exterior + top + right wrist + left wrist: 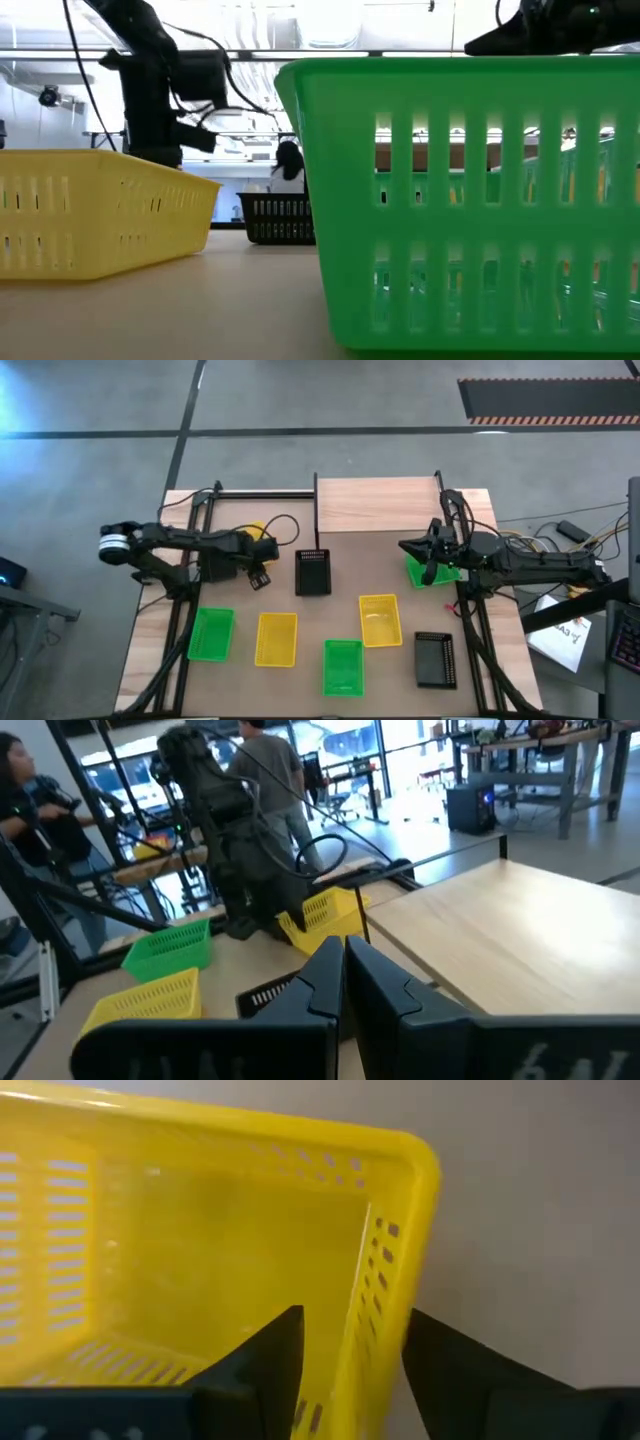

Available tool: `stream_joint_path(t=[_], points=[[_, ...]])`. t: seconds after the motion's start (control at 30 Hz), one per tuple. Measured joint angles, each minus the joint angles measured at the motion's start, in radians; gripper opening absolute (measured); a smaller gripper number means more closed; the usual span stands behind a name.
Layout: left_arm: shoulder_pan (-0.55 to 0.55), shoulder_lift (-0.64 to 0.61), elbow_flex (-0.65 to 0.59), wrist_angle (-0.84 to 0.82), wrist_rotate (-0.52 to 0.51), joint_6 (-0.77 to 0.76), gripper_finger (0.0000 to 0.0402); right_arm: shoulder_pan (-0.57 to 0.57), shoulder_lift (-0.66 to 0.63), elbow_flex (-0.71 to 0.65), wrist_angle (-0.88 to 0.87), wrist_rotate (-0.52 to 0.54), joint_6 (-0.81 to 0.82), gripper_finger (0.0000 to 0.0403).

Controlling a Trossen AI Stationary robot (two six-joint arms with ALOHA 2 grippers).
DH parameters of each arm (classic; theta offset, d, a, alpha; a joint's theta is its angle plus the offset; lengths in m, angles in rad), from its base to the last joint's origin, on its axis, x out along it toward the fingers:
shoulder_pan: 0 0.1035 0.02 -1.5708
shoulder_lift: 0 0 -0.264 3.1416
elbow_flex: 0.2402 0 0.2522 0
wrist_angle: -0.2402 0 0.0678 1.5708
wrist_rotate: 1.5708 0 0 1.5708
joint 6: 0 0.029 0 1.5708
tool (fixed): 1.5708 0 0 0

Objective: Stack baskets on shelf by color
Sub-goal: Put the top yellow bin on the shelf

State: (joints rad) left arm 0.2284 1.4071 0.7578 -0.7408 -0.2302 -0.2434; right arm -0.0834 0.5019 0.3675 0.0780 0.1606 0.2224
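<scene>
The bench (300, 700) was of pale wood and stood on a grey concrete floor (90, 400) crossed by a dark line (300, 431). At two o'clock lay a black mat with a striped hazard edge (548, 400). At three o'clock cables (575, 532) trailed over the floor. Beyond the bench the room was bright, with large windows (400, 750), desks (520, 750) at the far side and people (265, 770) standing among dark frames.

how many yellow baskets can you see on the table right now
3. One yellow basket sits in the front row, second from the left. Another lies right of center. A third is mostly hidden under the left claw, whose fingers straddle its wall. More may be hidden.
</scene>
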Motion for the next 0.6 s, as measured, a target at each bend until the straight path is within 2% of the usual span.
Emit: stream_joint_path(t=[0.23, 0.4, 0.6], points=[[0.056, 0.064, 0.000, 0.027, 0.081, 0.075, 0.0078, 0.000, 0.067, 0.065, 0.000, -0.001, -0.016, 0.0009], [0.056, 0.024, 0.016, 0.022, 0.102, 0.101, 0.0011, 0.000, 0.089, 0.129, 0.006, -0.002, -0.056, 0.0009], [0.049, -0.068, 0.117, -0.058, 0.109, 0.101, 0.0001, 0.000, 0.105, 0.239, -0.161, -0.002, -0.114, 0.0009]])
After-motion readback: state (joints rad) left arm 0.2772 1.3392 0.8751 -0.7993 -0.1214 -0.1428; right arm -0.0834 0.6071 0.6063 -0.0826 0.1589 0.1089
